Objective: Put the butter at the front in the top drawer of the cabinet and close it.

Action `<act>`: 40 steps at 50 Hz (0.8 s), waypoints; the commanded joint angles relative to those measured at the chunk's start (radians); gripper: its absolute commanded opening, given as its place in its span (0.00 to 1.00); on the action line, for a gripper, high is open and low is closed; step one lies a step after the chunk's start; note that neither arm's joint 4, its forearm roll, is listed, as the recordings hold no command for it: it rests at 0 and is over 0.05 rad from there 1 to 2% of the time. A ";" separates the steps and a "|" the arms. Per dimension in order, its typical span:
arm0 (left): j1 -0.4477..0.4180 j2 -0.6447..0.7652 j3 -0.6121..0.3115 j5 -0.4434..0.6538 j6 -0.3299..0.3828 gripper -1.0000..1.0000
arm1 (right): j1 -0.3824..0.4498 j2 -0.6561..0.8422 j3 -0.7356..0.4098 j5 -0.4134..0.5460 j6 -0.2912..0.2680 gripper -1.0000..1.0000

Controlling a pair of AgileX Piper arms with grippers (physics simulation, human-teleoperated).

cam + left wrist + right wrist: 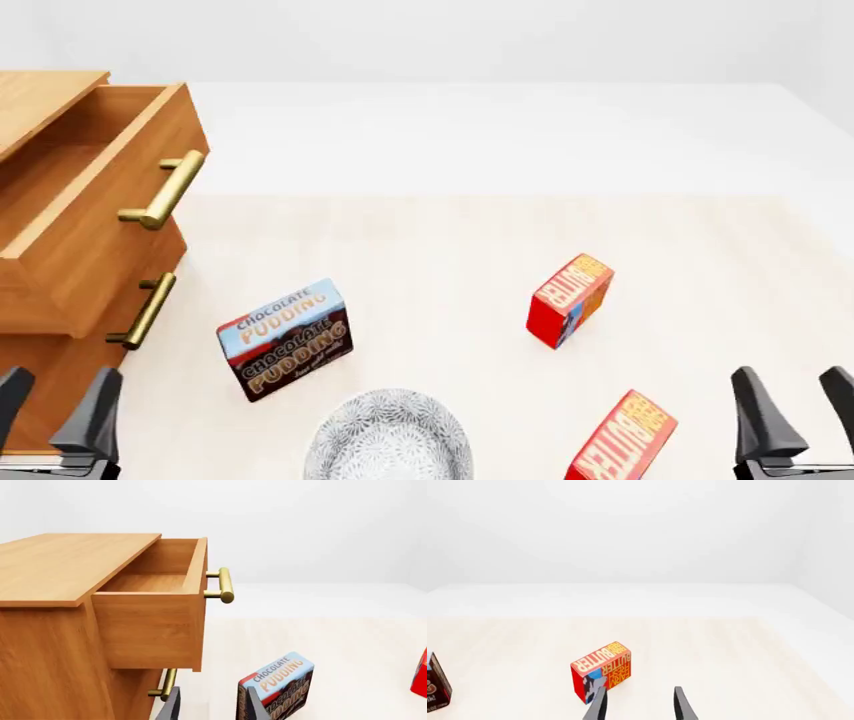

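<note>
top drawer [94,190] open, butter [623,440] on table

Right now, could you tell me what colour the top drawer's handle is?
Brass-gold; the handle shows best in the left wrist view.

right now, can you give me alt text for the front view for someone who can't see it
A wooden cabinet at left has its top drawer pulled open. On the pale table stand a chocolate pudding box, two red butter boxes and a grey patterned bowl, with open grippers at the bottom corners.
</note>
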 commanded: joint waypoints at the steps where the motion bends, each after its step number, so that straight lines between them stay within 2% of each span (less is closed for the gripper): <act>1: 0.000 0.003 -0.002 0.000 0.000 1.00 | 0.000 0.002 -0.002 0.001 0.000 1.00; 13: 0.000 0.005 -0.004 -0.001 0.000 1.00 | 0.000 0.004 -0.003 0.000 0.001 1.00; 14: 0.046 -0.001 -0.005 -0.006 -0.003 1.00 | 0.000 0.004 -0.003 0.000 0.001 1.00; 15: 0.036 0.003 -0.003 -0.004 -0.005 1.00 | 0.000 0.004 -0.003 0.000 0.001 1.00; 16: 0.074 0.034 -0.002 -0.020 -0.014 1.00 | 0.000 0.004 -0.003 0.000 0.001 1.00; 18: 0.056 0.029 -0.002 -0.021 -0.002 1.00 | 0.000 0.004 -0.003 0.000 0.001 1.00; 19: -0.011 0.001 -0.003 -0.016 0.047 1.00 | 0.000 0.004 -0.003 0.000 0.001 1.00; 21: 0.017 -0.002 -0.019 -0.023 0.051 1.00 | 0.000 0.004 -0.003 0.000 0.001 1.00; 22: -0.034 0.000 -0.031 0.000 0.072 1.00 | 0.000 0.004 -0.003 0.000 0.001 1.00; 24: -0.019 0.002 -0.046 0.032 0.056 1.00 | 0.000 0.004 -0.003 0.000 0.001 1.00; 26: -0.027 -0.002 -0.087 0.068 0.053 1.00 | 0.000 0.004 -0.003 0.000 0.001 1.00; 27: -0.026 0.002 -0.128 0.127 0.067 1.00 | 0.000 0.004 -0.003 0.000 0.001 1.00; 29: -0.024 0.019 -0.145 0.138 0.075 1.00 | 0.000 0.004 -0.003 0.000 0.001 1.00; 30: -0.030 0.035 -0.194 0.171 0.075 1.00 | 0.000 0.004 -0.003 0.000 0.001 1.00; 37: -0.040 0.091 -0.317 0.254 0.059 1.00 | 0.000 0.004 -0.003 0.000 0.001 1.00; 40: -0.041 0.155 -0.398 0.298 0.059 1.00 | 0.000 0.004 -0.003 0.000 0.001 1.00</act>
